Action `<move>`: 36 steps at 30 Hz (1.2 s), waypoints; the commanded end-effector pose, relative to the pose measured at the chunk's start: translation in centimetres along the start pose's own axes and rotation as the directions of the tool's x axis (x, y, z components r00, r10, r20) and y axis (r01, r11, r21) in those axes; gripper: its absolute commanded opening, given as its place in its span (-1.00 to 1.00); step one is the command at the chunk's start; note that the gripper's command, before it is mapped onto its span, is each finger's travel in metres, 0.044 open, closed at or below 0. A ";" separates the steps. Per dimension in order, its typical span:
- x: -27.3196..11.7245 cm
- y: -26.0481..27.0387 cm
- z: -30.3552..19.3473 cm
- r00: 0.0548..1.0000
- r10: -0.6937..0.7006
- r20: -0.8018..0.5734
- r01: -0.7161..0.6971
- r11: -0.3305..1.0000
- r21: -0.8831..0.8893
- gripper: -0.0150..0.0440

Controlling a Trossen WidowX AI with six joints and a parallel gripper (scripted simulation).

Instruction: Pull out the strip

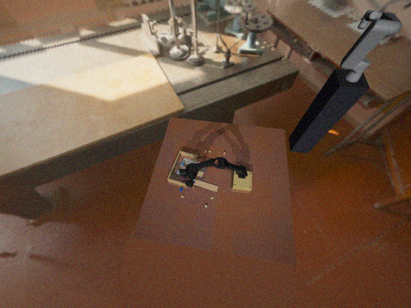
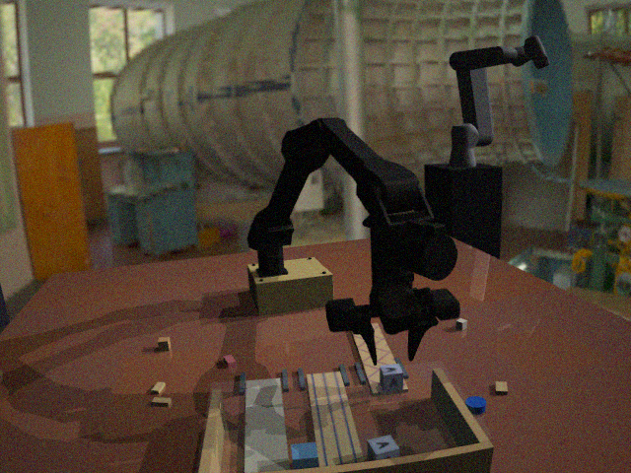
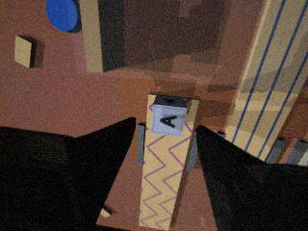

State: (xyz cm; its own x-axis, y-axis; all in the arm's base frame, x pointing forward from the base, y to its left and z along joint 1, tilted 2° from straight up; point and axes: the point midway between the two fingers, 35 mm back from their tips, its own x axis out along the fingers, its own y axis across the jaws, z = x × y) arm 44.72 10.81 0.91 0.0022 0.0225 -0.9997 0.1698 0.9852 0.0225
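A pale blue-grey cube [image 2: 391,378] [image 3: 168,120] with a black A rests on the far end of the strip with purple zigzags [image 2: 371,346] [image 3: 161,180]. That strip end lies just outside the open side of the walled tray [image 2: 462,418] [image 3: 91,43], between short grey guides. My gripper [image 2: 392,361] [image 3: 166,126] is partly open and empty above the cube, a finger on each side in the wrist view. Another lettered cube [image 2: 383,446], a blue block [image 2: 305,454], a blue-lined strip [image 2: 325,394] [image 3: 267,82] and a grey strip [image 2: 263,422] are in the tray.
A blue disc [image 2: 475,404] [image 3: 63,13] and a small wooden block [image 2: 501,387] [image 3: 23,51] lie outside the tray wall. A white cube [image 2: 460,324] lies farther back. A pink block [image 2: 230,361] and several wooden blocks lie on the other side. The arm's base stands on a yellowish block [image 2: 293,295].
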 end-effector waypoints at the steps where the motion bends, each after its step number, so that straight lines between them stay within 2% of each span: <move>1: 1.2 -0.1 -0.1 1.000 -0.009 -0.009 0.009 1.000 -0.006 0.36; 17: 3.7 -0.2 -0.2 1.000 -0.009 -0.009 0.009 1.000 -0.006 0.36; 26: 3.8 -0.2 -0.2 1.000 -0.009 -0.009 0.009 1.000 -0.006 0.36; 30: 3.6 -0.1 -0.2 1.000 -0.003 -0.008 0.003 1.000 -0.001 0.00; 36: 3.6 -0.1 -0.2 1.000 -0.003 -0.008 0.003 1.000 -0.001 -0.14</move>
State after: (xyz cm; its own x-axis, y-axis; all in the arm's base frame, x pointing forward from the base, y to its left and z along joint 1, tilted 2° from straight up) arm 44.52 10.82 -2.72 -0.0072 0.0201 -0.9998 0.1686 0.9855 0.0186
